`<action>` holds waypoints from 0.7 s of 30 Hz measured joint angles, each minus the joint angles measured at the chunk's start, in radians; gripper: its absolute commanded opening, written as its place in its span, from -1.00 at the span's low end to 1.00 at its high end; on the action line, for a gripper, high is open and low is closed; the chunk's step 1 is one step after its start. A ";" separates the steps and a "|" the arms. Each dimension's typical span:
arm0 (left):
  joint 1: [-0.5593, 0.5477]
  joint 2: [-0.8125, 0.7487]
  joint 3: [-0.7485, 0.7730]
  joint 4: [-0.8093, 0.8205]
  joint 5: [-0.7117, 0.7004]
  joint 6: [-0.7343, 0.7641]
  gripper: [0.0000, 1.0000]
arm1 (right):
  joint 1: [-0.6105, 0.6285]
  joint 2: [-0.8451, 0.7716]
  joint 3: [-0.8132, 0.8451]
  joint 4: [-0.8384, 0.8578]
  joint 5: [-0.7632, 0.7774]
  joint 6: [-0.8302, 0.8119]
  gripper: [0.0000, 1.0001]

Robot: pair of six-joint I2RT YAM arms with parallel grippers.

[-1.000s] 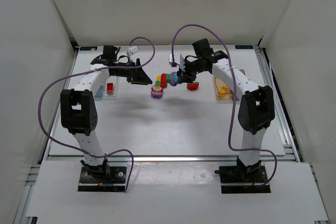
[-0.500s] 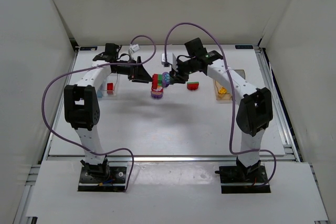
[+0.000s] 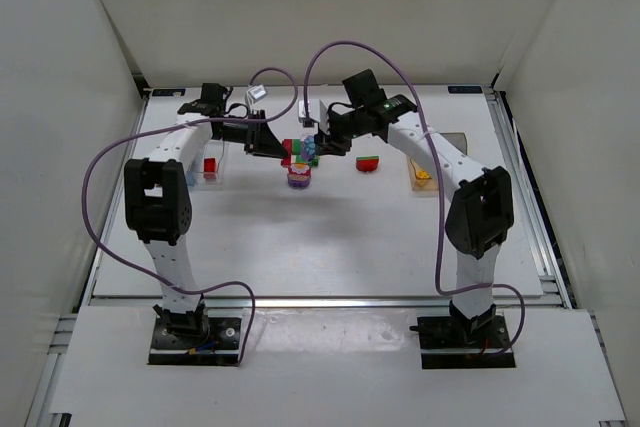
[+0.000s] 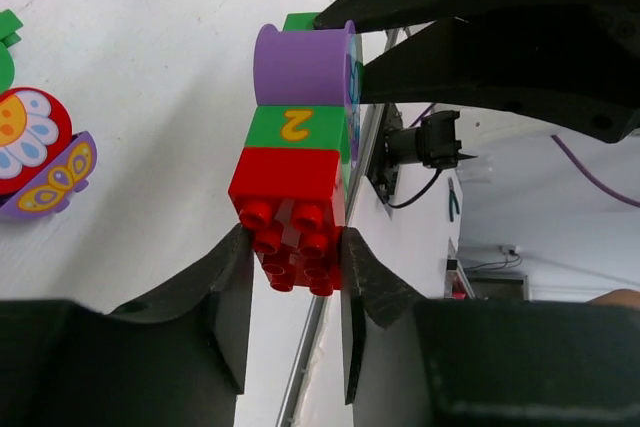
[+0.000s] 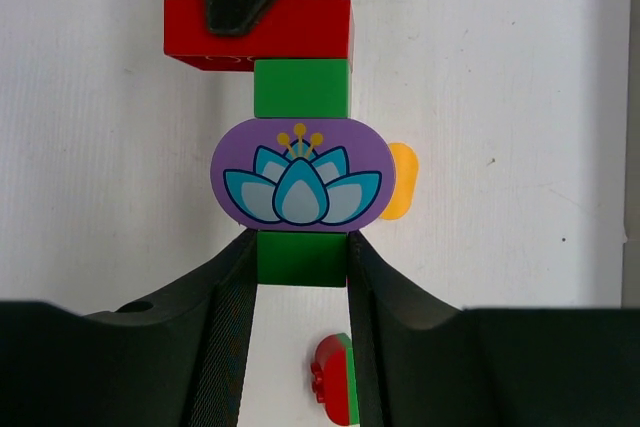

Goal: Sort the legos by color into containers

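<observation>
Upper middle of the overhead shot, just past the loose purple printed lego, both arms pinch one mixed-colour stack of plastic lego bricks between them, seemingly in the air. Left gripper is clamped on the red studded brick at one end, right gripper on the green brick at the other. My worry: pull apart and it splits at the wrong joint, or the purple lotus piece pops loose and drops.
</observation>
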 measured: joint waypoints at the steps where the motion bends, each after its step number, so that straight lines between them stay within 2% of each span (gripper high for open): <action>1: 0.002 0.000 0.002 -0.006 0.000 0.000 -0.53 | 0.000 0.000 0.000 0.001 0.003 -0.005 -1.00; 5: 0.006 0.000 0.003 -0.016 -0.001 0.008 -0.77 | 0.002 -0.003 -0.021 0.022 0.014 -0.021 -1.00; 12: 0.029 -0.013 -0.014 0.002 0.021 0.012 -0.80 | -0.041 -0.029 -0.169 0.056 0.084 -0.034 -1.00; 16: 0.095 -0.033 -0.023 0.013 0.008 -0.006 -0.80 | -0.080 -0.045 -0.212 0.056 0.112 -0.032 -1.00; 18: 0.142 -0.050 -0.023 0.014 -0.038 -0.008 -0.80 | -0.095 -0.056 -0.214 0.058 0.124 -0.027 -1.00; 21: 0.203 -0.091 -0.022 0.015 -0.233 -0.014 -0.80 | -0.101 -0.079 -0.214 0.064 0.133 -0.005 -1.00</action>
